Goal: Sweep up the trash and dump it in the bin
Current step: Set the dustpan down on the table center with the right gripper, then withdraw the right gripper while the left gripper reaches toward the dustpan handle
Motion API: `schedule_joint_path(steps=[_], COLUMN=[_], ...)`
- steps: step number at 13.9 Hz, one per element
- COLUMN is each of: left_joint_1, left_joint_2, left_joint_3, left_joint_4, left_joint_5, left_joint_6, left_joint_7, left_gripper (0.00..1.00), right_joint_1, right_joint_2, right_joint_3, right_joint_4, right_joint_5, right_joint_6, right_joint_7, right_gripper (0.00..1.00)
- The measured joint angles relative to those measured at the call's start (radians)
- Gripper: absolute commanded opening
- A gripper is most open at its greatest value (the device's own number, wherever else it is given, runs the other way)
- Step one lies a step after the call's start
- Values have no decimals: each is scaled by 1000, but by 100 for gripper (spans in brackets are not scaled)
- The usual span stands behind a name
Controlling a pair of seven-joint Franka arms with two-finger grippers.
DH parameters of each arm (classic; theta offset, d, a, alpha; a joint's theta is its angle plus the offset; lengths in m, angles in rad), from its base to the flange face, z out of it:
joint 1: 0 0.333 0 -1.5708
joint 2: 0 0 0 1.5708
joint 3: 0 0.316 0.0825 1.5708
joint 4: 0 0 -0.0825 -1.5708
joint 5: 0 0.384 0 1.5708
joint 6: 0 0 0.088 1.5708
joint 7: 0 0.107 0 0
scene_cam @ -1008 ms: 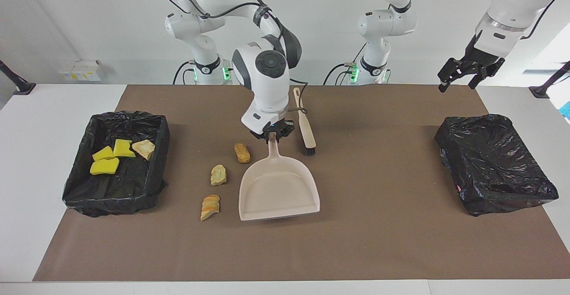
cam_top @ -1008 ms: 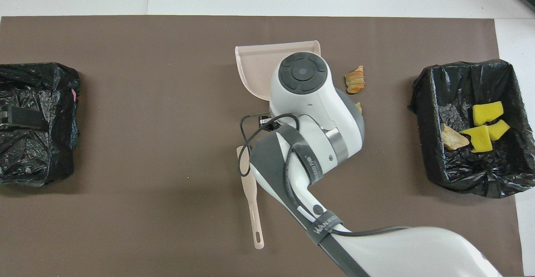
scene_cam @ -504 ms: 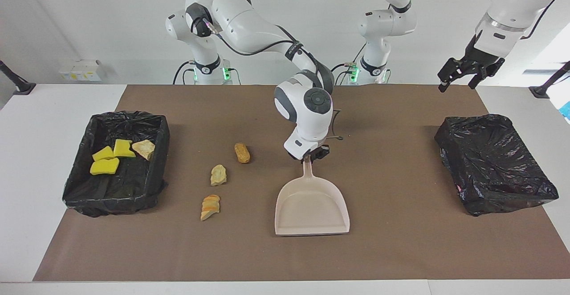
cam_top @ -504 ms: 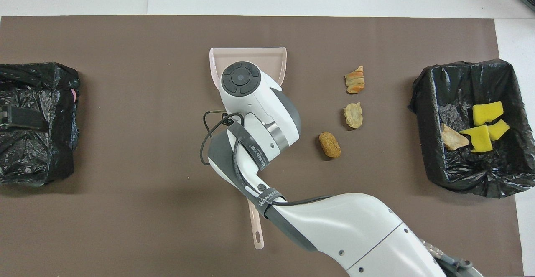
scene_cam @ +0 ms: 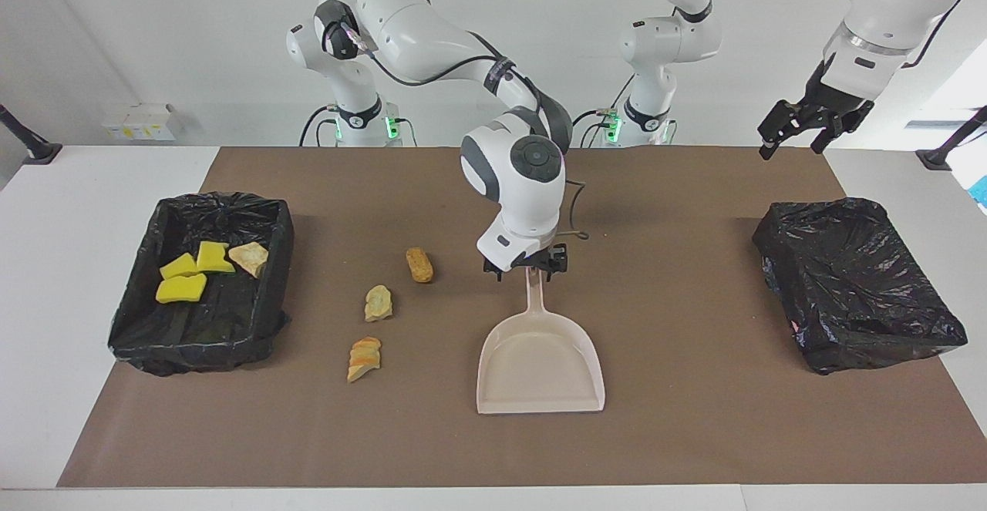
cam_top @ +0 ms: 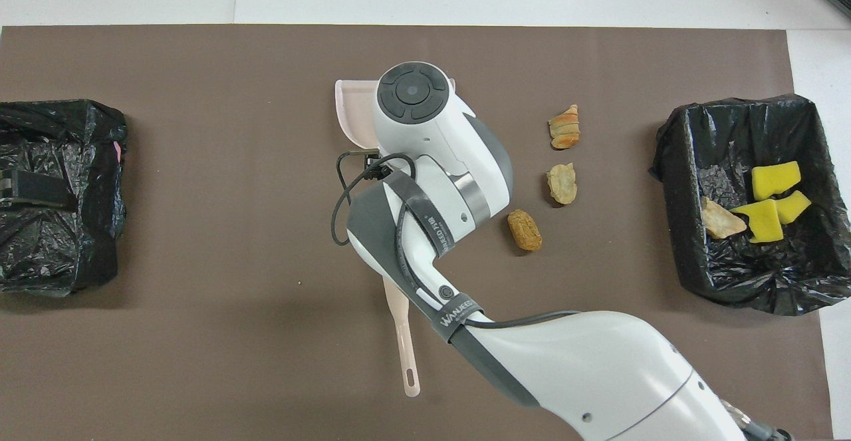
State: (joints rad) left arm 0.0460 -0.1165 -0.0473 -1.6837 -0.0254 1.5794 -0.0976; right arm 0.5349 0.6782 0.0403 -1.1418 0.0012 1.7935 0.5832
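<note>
Right gripper [scene_cam: 526, 264] hangs low over the tip of the dustpan [scene_cam: 540, 364] handle. Its jaws read as parted, one finger on each side of the handle end, and they pinch nothing. The pan lies flat on the brown mat [scene_cam: 694, 434] at mid-table. Its long axis runs straight toward and away from the robots, handle toward them, mouth facing away.

Now the trash. Four pieces are in the open bin [scene_cam: 224, 201] at the right arm's end of the table: three yellow sponge chunks [scene_cam: 183, 287] and a tan lump [scene_cam: 249, 258]. Three bread-like lumps [scene_cam: 378, 303] lie loose on the mat between that bin and the pan. They form a rough line, the nearest to the robots level with the handle tip and the farthest level with the pan's body.

So here is the hinge of it: the scraps lie sideways from the pan, toward the right arm's end, while the mouth points away from the robots. As I read it, the lumps cannot go in unless the pan is turned or they are swept round to its mouth.

From overhead, the brush [cam_top: 404, 348] shows its handle from under the right arm, nearer to the robots than the pan and lying along the same line. The right arm is far closer to it.

Left gripper [scene_cam: 806, 129] waits high over its own end, above the table edge by the bag-covered second bin [scene_cam: 856, 280], with jaws wide and nothing held.
</note>
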Motion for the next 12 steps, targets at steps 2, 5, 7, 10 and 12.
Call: schedule_joint_path(steps=[2,5,7,10,12], left_joint_1=[0,-1,-2,-29,-86], left_joint_2=[0,0,-1,3,22], left_joint_3=[0,-6,-16,-37,-46], left_joint_4=[0,0,0,-1,-6], left_joint_5=[0,0,0,-3,-9], left_joint_6=[1,0,1,37,76], left_joint_7=[0,0,0,0,-23], left_gripper=[100,100,100,100,100], right_joint_1=[-41,-156,-234,-311,-339], right_joint_2=[-38,-93,-116,-136,-158], right_joint_3=[-2,-5,-6,-7,-8], right_joint_4=[0,1,0,0,1], right_joint_5=[-1,-4,-17,-62,-97], right_joint_6=[-33,-70,-85,-117,-155], right_joint_7=[-87,-278,-414,-555,-606], right_gripper=[100,100,100,100,100])
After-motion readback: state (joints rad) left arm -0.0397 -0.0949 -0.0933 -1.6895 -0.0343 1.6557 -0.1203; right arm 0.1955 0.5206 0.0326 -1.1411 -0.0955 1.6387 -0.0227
